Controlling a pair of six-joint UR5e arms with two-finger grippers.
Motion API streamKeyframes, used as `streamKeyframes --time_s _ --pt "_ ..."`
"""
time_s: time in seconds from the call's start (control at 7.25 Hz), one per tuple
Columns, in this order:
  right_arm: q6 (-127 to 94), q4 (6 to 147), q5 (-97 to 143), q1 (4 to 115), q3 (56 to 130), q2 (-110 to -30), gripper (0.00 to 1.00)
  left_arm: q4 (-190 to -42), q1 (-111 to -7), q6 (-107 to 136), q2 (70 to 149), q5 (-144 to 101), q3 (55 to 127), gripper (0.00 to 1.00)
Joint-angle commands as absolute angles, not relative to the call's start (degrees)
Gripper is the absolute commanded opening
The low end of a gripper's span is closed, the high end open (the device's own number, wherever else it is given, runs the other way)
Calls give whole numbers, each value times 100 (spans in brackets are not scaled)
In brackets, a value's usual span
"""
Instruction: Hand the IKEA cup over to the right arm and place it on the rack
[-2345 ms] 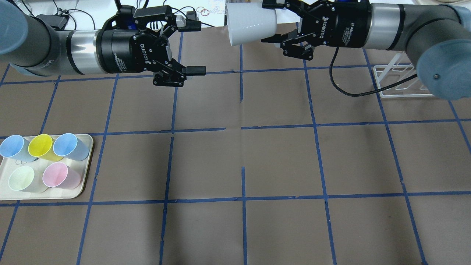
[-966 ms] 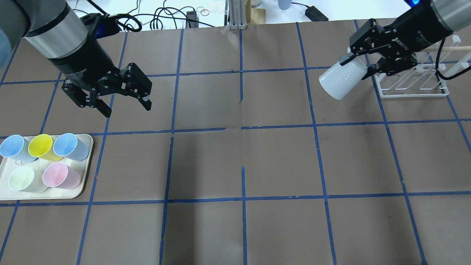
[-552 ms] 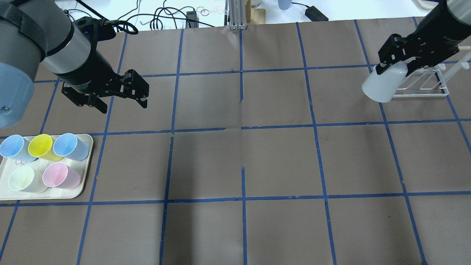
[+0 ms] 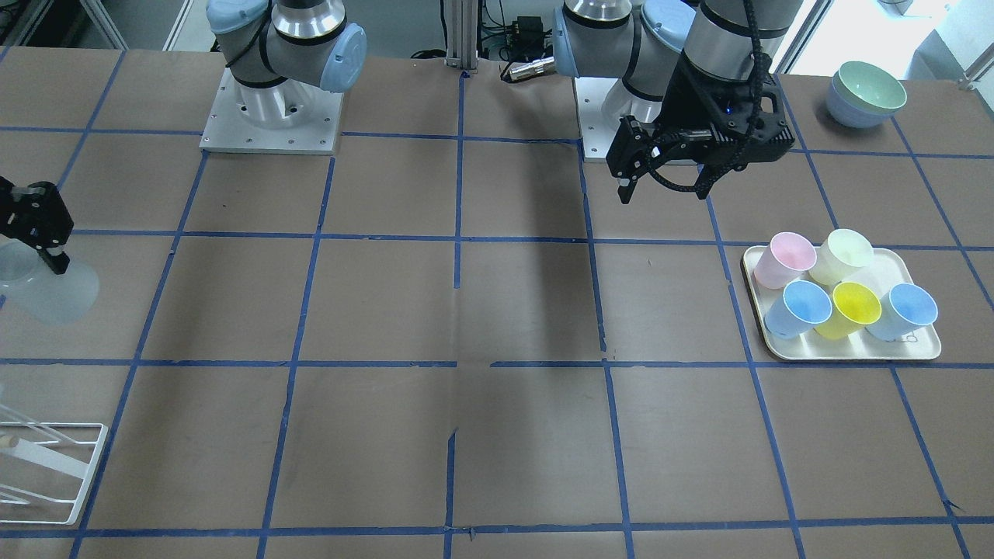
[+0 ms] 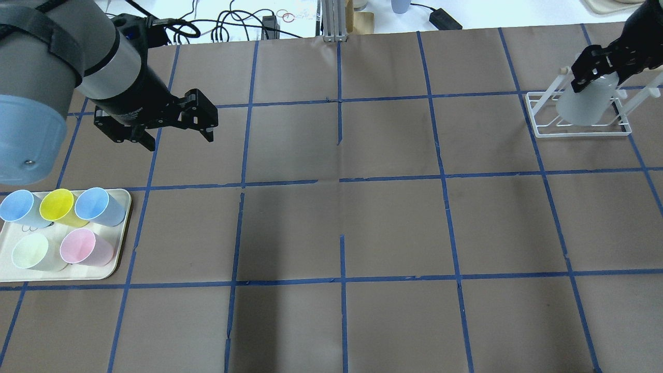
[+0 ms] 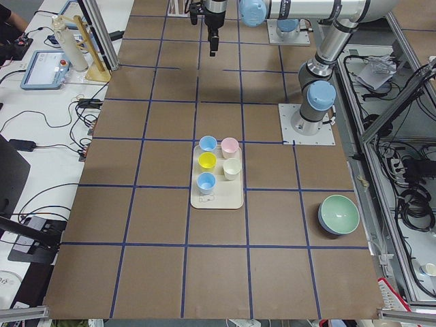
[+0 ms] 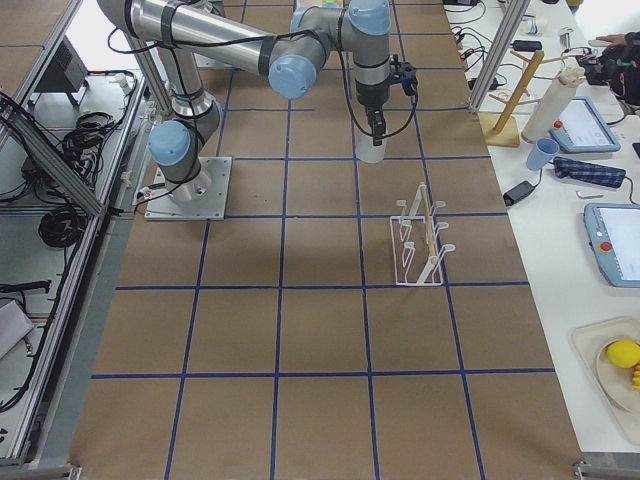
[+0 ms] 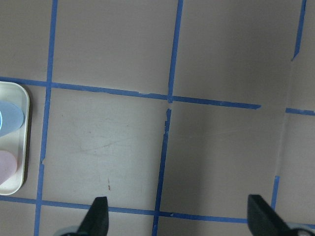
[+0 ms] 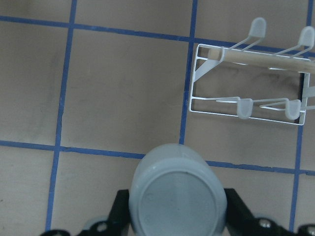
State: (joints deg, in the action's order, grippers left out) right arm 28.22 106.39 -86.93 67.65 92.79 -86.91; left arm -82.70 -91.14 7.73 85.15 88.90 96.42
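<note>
The right end effector (image 5: 598, 77) is clamped on the base end of the small pale grey tapered plastic cup (image 5: 588, 106), whose mouth points down and away from the wrist. From overhead the cup seems to overlap the white wire-frame rack (image 5: 580, 132). The front-facing and right-side views correct this: the cup hangs on the robot's side of the rack, apart from it. The right wrist view agrees, with the rack's slanted rods and wooden bar lying ahead of the cup's base, not beneath it. The rack stands toward the operator-side edge of the brown counter (image 5: 393, 228) with its blue tape grid, at the robot's right end, and the front-facing frame crops it. The left end effector (image 5: 178, 139) hangs above the counter, fingers wide apart with nothing between them. Its wrist view catches a corner of the cream rectangular tray (image 5: 116, 267) at the picture's left edge. A broad stretch of counter separates that arm from the rack.
</note>
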Motion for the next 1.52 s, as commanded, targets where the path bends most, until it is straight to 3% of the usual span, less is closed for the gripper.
streamKeyframes --time_s 0.0,0.41,1.38 --pt "2848 11255 -8552 6566 9281 -8378 0 -8306 -9220 870 8683 8877 9405 100" --pt "2856 11539 -8464 6373 9281 -8122 0 -8490 -9194 870 8956 8921 9045 100" --pt "3085 12340 -8455 6223 9272 -7480 0 -8525 -9193 853 8895 8912 9115 100"
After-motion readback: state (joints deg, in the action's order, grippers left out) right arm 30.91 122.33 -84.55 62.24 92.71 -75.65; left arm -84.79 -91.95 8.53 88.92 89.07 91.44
